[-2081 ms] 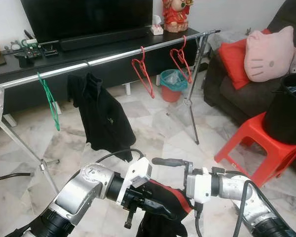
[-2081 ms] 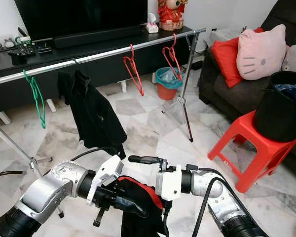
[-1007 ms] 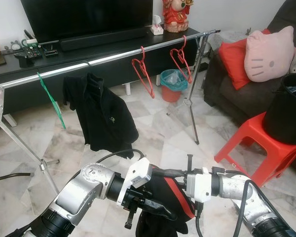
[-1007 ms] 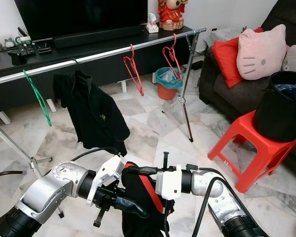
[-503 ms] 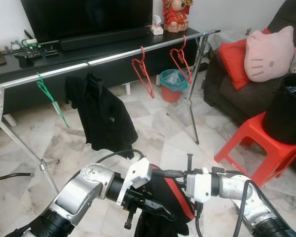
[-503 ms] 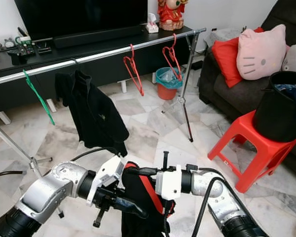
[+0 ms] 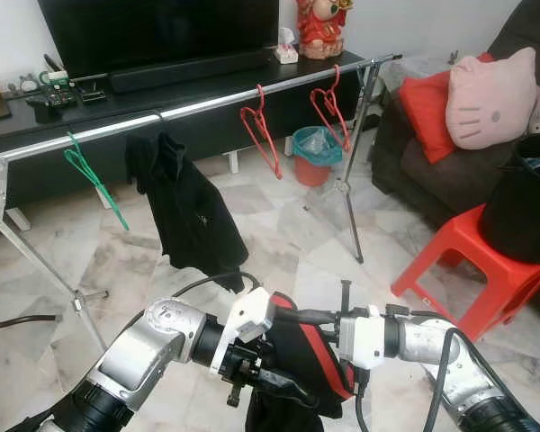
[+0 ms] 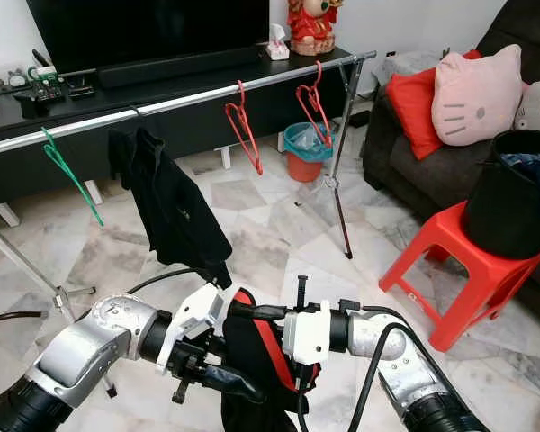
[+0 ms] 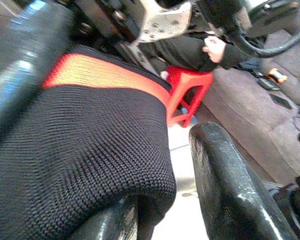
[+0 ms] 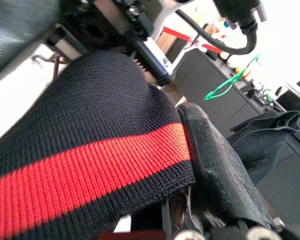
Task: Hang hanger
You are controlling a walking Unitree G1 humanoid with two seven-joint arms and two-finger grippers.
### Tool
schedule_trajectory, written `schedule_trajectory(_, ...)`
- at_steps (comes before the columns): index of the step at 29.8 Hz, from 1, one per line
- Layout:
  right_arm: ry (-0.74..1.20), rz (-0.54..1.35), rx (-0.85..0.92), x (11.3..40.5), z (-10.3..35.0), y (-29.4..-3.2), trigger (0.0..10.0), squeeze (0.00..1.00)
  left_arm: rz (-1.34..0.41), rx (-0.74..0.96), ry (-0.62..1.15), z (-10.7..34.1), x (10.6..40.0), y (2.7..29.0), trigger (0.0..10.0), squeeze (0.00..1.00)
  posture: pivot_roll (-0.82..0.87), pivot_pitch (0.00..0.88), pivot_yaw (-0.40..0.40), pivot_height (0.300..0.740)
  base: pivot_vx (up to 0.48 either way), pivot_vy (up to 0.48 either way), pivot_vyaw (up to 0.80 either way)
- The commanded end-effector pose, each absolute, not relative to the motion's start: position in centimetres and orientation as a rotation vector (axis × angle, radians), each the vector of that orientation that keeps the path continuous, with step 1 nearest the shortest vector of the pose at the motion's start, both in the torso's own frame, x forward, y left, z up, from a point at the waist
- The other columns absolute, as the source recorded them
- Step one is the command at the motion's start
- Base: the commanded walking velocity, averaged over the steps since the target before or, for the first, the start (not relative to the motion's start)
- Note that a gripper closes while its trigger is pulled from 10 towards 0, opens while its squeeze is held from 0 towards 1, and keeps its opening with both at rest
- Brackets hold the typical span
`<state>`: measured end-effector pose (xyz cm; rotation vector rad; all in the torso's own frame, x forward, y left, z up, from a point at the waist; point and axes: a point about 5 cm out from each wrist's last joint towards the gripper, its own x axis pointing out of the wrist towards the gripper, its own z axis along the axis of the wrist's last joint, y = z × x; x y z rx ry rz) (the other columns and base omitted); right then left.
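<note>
I hold the black knit garment with a red stripe [image 7: 301, 355] near, the left gripper open around it; I'd raise it level toward the far silver rail [image 7: 207, 103], between the 2 red wire hangers [image 7: 261, 130].

Head views are pretty evenly lit, soft indoor daylight, sharp all over. The glossy pale marble floor [image 7: 279, 225] shows faint sheen and soft shadows. The left wrist view is blurry up close: the black knitted garment with a red stripe [image 9: 80, 165] is sharp, the background looks smeared. The right wrist view blows out white at the upper corner, the wall behind the TV cabinet.
</note>
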<state>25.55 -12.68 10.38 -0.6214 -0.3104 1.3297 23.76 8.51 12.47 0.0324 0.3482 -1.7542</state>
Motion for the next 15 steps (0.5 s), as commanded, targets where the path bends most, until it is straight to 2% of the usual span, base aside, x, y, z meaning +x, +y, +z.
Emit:
schedule_trajectory(1,-0.313,1.331,-0.636,25.7,10.5,-12.7,0.0,0.00,-1.702,0.042,0.337,12.5,24.4,9.2,10.0,1.00,0.02,0.000,0.010,0.740,0.000,0.000,0.00)
schedule_trajectory(8,-0.285,1.311,-0.637,25.7,10.1,-13.4,0.0,0.00,-1.520,0.066,0.349,11.4,26.3,10.9,10.0,1.00,0.01,0.000,0.009,0.740,0.000,0.000,0.00)
schedule_trajectory(9,-0.260,1.294,-0.642,25.7,9.8,-13.8,0.0,0.00,-1.441,0.079,0.352,10.9,27.0,11.5,10.0,1.00,0.01,0.000,0.008,0.740,0.000,0.000,0.00)
schedule_trajectory(13,-0.212,1.257,-0.656,25.9,9.2,-14.6,0.0,0.00,-1.299,0.096,0.361,9.9,28.1,12.5,10.0,1.00,0.01,0.000,0.007,0.740,0.000,0.000,0.00)
schedule_trajectory(14,-0.195,1.244,-0.665,26.0,8.9,-14.9,0.0,0.00,-1.248,0.104,0.362,9.5,28.5,12.8,10.0,0.09,0.01,0.000,0.007,0.740,0.000,0.000,0.00)
schedule_trajectory(15,-0.190,1.240,-0.669,26.1,8.9,-15.0,0.0,0.00,-1.232,0.106,0.366,9.4,28.6,12.8,10.0,0.09,0.01,0.000,0.007,0.740,0.000,0.000,0.00)
